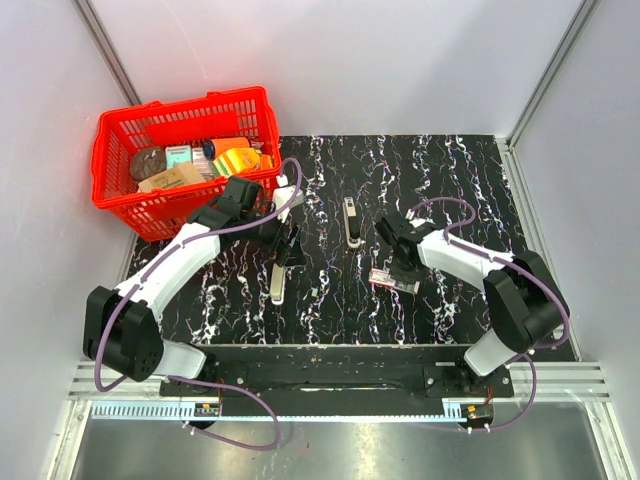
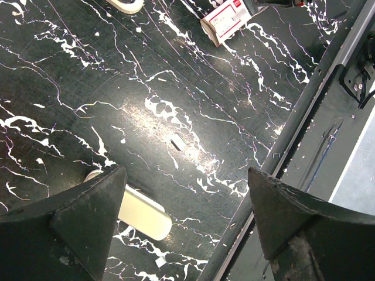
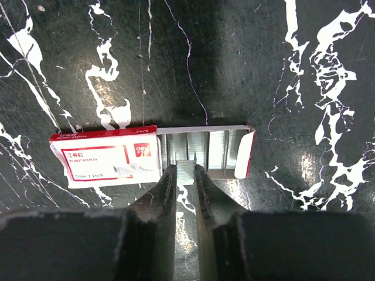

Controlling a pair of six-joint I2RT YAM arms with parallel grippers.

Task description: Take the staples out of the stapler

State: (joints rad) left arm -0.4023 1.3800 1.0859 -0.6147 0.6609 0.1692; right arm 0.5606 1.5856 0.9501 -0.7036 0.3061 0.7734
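The stapler (image 1: 350,222), a small cream bar with a dark inner part, lies mid-table; its cream end shows at the top of the left wrist view (image 2: 126,4). A separate cream bar (image 1: 277,282) lies nearer the left arm, beside my left finger (image 2: 143,213). My left gripper (image 1: 287,248) (image 2: 186,175) hangs open over bare table with nothing between its fingers. My right gripper (image 1: 398,262) (image 3: 186,168) is shut on a short strip of staples (image 3: 186,170), right over the slid-open tray (image 3: 231,149) of the red-and-white staple box (image 1: 393,280) (image 3: 105,159).
A red basket (image 1: 115,150) full of small goods stands at the back left, close to the left arm's elbow. The staple box (image 2: 225,20) lies right of centre. A metal rail (image 2: 293,146) runs along the near table edge. Grey walls close in three sides.
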